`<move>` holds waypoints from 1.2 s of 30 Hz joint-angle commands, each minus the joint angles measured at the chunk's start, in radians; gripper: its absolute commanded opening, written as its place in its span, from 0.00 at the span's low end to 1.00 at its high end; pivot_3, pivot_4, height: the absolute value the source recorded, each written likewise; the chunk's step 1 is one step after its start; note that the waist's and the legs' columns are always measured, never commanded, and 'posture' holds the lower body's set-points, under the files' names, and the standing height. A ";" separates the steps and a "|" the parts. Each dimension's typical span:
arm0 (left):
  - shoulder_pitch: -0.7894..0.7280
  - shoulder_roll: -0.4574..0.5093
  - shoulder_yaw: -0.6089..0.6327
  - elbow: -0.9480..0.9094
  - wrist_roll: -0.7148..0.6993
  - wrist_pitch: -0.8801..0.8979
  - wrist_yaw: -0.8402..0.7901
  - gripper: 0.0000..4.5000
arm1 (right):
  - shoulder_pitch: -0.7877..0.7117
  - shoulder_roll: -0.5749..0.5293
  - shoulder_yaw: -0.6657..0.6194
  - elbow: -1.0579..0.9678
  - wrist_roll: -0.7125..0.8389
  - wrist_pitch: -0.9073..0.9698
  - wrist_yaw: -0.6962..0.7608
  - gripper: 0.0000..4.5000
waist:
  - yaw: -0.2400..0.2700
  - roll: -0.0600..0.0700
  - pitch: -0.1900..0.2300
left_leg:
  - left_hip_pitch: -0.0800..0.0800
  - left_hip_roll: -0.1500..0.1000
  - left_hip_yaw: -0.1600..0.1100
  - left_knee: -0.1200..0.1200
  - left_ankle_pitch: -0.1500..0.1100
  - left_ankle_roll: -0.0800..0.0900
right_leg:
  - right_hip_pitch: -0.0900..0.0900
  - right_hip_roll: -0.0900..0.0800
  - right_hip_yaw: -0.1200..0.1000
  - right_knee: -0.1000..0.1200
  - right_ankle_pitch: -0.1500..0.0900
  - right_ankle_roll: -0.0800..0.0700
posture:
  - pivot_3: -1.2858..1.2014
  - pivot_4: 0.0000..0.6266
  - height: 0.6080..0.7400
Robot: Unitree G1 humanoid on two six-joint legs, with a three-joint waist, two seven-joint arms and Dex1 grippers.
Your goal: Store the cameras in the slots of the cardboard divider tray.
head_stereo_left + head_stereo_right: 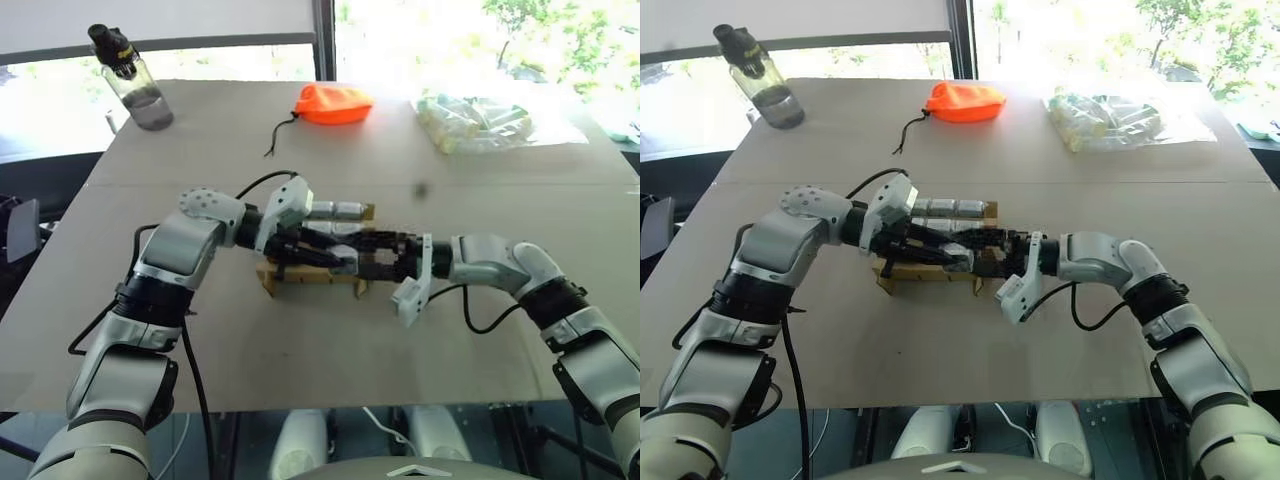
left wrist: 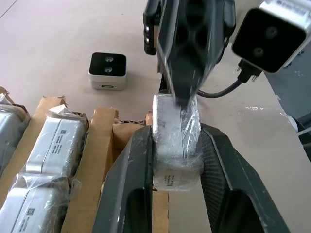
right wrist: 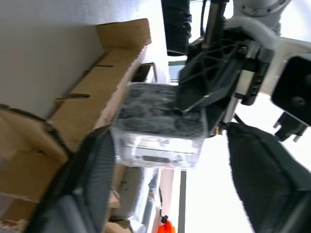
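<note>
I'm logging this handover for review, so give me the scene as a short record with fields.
held item: wrapped camera
left gripper: shut on the camera, over the cardboard divider tray
right gripper: open, its fingers either side of the same camera
tray contents: wrapped cameras already in slots
loose item: one unwrapped camera on the table beside the tray
far side of table: orange pouch, clear bag, bottle

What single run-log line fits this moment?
left gripper: shut on camera | right gripper: open | above cardboard divider tray
</note>
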 commanded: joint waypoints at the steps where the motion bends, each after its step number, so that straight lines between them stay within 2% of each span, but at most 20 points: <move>1: -0.033 0.008 0.053 0.032 -0.009 -0.038 -0.003 0.17 | 0.073 -0.043 -0.023 -0.058 0.228 0.051 0.092 0.93 | 0.002 0.000 0.000 | 0.000 0.000 0.000 0.000 0.000 0.000 | 0.000 0.000 0.000 0.000 0.000 0.000 | 0.52 0.24 0.89; 4: -0.037 0.016 0.079 0.058 -0.006 -0.093 -0.004 0.17 | 0.182 -0.067 -0.023 -0.155 0.499 0.179 0.209 0.93 | 0.002 0.000 0.000 | -0.002 0.000 -0.001 0.000 0.000 0.000 | 0.000 0.000 -0.001 -0.002 0.000 0.000 | 0.52 0.24 0.89; 9: -0.051 0.042 0.105 0.113 0.012 -0.183 -0.023 0.17 | 0.449 -0.125 -0.056 -0.455 1.034 0.570 0.404 0.93 | 0.007 0.000 0.000 | -0.003 0.000 -0.004 -0.001 0.000 0.000 | 0.000 -0.001 -0.002 -0.002 0.000 0.000 | 0.52 0.24 0.89; 13: -0.053 0.054 0.115 0.134 0.006 -0.215 -0.055 0.17 | 0.579 -0.174 -0.112 -0.600 1.237 0.722 0.537 0.93 | 0.006 0.000 0.000 | -0.003 0.000 -0.004 0.000 0.000 0.001 | 0.001 -0.001 -0.004 -0.002 0.000 0.000 | 0.52 0.24 0.89; 17: -0.032 0.062 0.114 0.150 0.024 -0.281 -0.066 0.17 | 0.775 -0.201 -0.229 -0.664 1.451 0.817 0.676 0.93 | 0.013 -0.001 0.000 | -0.001 0.000 -0.006 0.000 -0.001 0.001 | 0.002 0.000 -0.005 -0.002 0.000 0.000 | 0.52 0.24 0.89; 24: -0.038 0.043 0.106 0.205 0.046 -0.367 -0.076 0.17 | 0.899 -0.147 -0.325 -0.645 1.479 0.876 0.813 0.93 | 0.028 -0.001 0.000 | -0.002 0.000 -0.006 0.001 -0.001 0.001 | 0.002 0.000 -0.005 -0.002 0.000 0.000 | 0.52 0.24 0.89; 36: -0.052 0.033 0.089 0.274 0.085 -0.434 -0.110 0.17 | 0.920 -0.046 -0.422 -0.613 1.416 0.853 0.957 0.93 | 0.029 -0.001 0.000 | -0.003 -0.001 -0.006 0.001 -0.001 0.001 | 0.002 0.000 -0.006 -0.002 0.000 0.000 | 0.52 0.24 0.89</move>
